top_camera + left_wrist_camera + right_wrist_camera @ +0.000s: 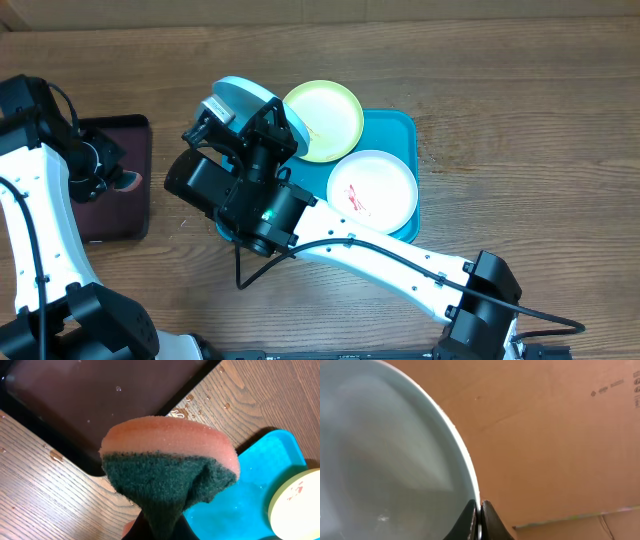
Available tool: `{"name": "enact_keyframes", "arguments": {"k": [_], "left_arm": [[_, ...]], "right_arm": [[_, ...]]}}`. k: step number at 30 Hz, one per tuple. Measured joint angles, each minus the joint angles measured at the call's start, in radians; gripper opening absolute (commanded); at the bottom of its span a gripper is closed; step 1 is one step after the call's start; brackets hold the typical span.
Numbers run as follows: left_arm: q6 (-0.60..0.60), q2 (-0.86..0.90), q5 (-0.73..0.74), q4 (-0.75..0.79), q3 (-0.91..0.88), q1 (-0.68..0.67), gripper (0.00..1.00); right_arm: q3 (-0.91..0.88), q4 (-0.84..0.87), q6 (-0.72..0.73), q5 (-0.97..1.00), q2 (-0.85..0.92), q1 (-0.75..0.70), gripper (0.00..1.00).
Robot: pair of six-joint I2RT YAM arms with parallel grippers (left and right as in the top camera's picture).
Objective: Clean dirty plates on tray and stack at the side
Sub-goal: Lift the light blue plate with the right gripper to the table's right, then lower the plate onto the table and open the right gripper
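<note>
right fingers (pixel 485 519) pinching blue plate (pixel 385 450) rim | left fingers (pixel 110 178) pinching sponge (pixel 170 460) over dark tray (pixel 100 395) edge, left of frame

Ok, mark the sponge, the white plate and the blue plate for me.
sponge (pixel 167 442): left wrist view, pink foam top.
white plate (pixel 392 172): overhead view, bare upper part.
blue plate (pixel 380 460): right wrist view, visible face.
</note>
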Motion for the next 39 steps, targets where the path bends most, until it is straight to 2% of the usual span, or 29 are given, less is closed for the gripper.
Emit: {"name": "enact_keyframes", "arguments": {"k": [3,5,10,12,18,22,27,39], "left_arm": [[0.000,0.000,0.003,0.000,0.000,0.000,0.04],[0.000,0.000,0.005,0.000,0.000,0.000,0.04],[0.000,0.000,0.014,0.001,0.000,0.000,0.04],[0.000,0.000,0.014,0.005,0.000,0.000,0.04],[0.000,0.000,0.014,0.008,0.000,0.000,0.04],[0.000,0.000,0.014,0.008,0.000,0.000,0.04],[0.000,0.000,0.014,0.009,0.000,0.000,0.04],[0.000,0.000,0.014,0.013,0.000,0.000,0.04]], "right_arm": [[0.006,-0.127,0.106,-0.097,0.000,-0.017,0.04],[0.002,-0.179,0.189,-0.268,0.000,-0.063,0.04],[-0.004,-0.317,0.414,-0.774,0.001,-0.312,0.04],[-0.005,-0.323,0.478,-0.954,0.001,-0.419,0.04],[-0.005,-0.381,0.582,-1.393,0.001,-0.739,0.04],[-0.017,-0.462,0.602,-1.492,0.000,-0.896,0.04],[-0.108,-0.479,0.612,-1.491,-0.002,-1.075,0.04],[-0.339,-0.314,0.621,-1.456,-0.002,-1.418,0.04]]}}
